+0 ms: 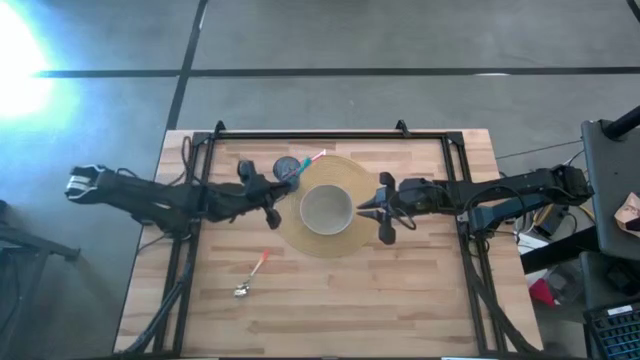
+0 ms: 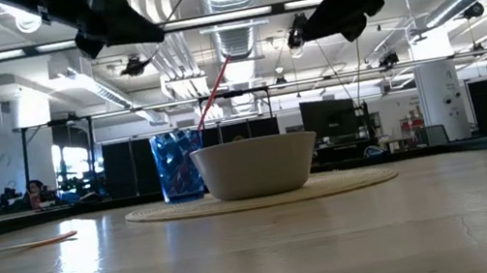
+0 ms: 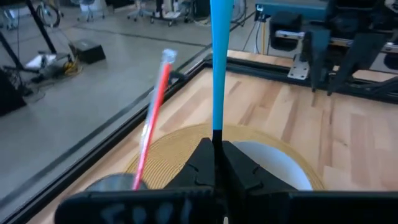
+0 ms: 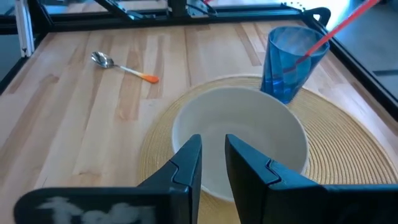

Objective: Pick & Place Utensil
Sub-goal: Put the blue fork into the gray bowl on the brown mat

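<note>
Left claw (image 3: 214,163) carries thin blue utensil (image 3: 219,62) beside white bowl (image 1: 327,210)

Clamped shut on it; next, pass it to right claw. Right claw (image 4: 213,162) hovers over bowl, fingers slightly apart, empty.

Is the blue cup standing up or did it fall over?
Standing up. The blue cup sits upright on the woven mat beside the bowl, red straw leaning inside.

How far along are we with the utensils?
Done: a red utensil stands in the blue cup. In hand: the left gripper is shut on a blue utensil above the mat. Left: the spoon lies on the table. The right gripper hovers over the bowl.
</note>
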Available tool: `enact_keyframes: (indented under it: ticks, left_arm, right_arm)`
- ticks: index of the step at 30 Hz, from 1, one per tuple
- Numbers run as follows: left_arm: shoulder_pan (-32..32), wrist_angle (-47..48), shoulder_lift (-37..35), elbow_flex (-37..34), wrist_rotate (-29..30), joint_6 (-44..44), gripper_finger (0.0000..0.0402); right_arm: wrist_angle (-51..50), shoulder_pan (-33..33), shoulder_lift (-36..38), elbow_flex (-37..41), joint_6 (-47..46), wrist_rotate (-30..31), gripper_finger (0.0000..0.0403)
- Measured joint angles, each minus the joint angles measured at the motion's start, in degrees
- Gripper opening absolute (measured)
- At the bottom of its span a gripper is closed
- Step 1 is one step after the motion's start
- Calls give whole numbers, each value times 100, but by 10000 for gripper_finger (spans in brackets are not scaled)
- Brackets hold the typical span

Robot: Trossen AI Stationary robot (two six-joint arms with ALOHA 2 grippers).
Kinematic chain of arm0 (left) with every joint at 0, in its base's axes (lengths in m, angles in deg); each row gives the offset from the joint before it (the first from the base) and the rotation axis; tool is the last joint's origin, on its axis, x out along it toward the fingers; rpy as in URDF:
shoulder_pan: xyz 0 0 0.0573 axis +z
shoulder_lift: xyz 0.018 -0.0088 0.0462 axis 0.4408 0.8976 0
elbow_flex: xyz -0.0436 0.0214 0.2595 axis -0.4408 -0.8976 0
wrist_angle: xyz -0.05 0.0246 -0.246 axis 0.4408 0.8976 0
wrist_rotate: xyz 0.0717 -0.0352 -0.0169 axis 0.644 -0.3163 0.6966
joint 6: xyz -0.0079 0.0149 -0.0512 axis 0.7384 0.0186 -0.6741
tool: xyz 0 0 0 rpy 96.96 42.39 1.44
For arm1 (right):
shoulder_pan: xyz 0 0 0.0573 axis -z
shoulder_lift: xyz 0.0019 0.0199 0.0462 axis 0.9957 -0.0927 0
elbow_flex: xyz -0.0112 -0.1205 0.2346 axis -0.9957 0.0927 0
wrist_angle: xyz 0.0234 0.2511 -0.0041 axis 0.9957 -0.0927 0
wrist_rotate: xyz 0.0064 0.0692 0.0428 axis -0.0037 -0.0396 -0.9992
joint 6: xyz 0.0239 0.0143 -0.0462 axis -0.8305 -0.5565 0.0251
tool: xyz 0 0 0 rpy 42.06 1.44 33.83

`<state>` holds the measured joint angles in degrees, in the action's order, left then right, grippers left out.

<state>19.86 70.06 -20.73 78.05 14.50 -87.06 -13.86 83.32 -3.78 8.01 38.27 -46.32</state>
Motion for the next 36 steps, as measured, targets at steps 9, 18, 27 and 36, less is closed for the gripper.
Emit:
enact_keyframes:
  ticks: [9, 18, 27, 36]
  left_arm:
    - [-236, -1546, 918, -2, 56, 509, 3]
    - [-293, -2029, 1562, 381, 54, 843, 3]
    - [-298, -2136, 2239, 879, 164, 1060, 3]
    - [-305, -2137, 2643, 1172, 433, 1149, 3]
  right_arm:
    - [557, -328, -11, 0, 437, -2, 68]
    - [827, -510, -9, 0, 562, -4, 68]
    - [1298, -501, 0, -2, 800, 13, 80]
    - [1579, -497, 43, -76, 929, 1875, 145]
